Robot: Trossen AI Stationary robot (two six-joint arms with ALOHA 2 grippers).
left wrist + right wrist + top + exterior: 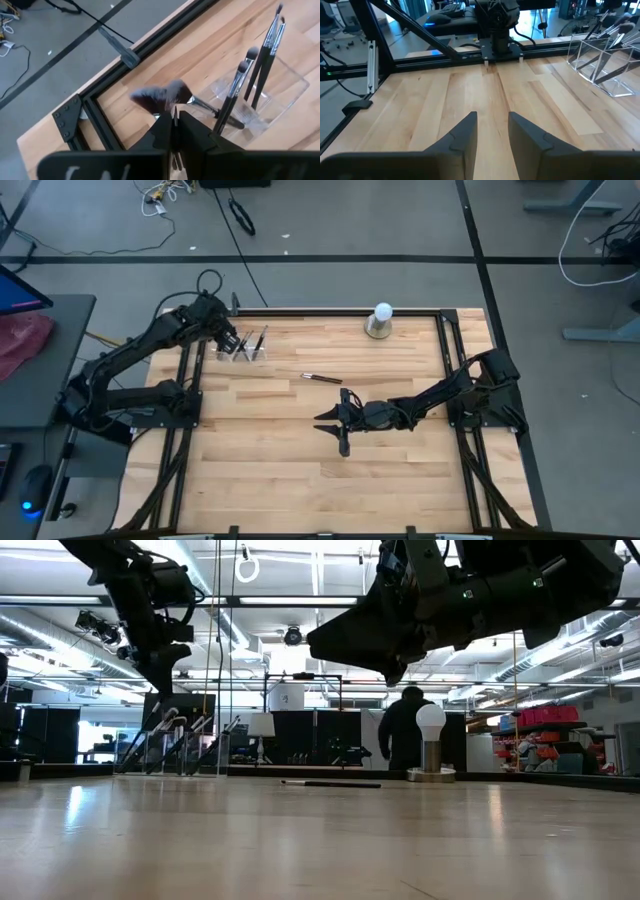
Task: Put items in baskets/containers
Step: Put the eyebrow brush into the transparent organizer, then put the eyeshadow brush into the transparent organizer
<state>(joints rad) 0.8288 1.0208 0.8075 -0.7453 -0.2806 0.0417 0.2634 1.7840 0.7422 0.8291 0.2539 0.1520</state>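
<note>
The clear plastic holder (252, 356) (282, 92) stands near the table's far left corner. Several black-handled brushes (260, 70) lean in it, bristles up. A fluffy brush (165, 96) lies slanted, its handle end down in the holder and its head out over the rim. My left gripper (230, 338) (175, 120) hovers shut just above the holder, and I see nothing between its fingers. One more brush (322, 378) (330, 783) lies flat mid-table. My right gripper (334, 430) (492, 125) hangs open above the table, on the near side of that brush.
A white ball on a grey round base (381, 320) (430, 735) stands at the table's far edge, right of centre. A black frame rail (100, 115) borders the table beside the holder. A person (405, 735) stands in the room beyond.
</note>
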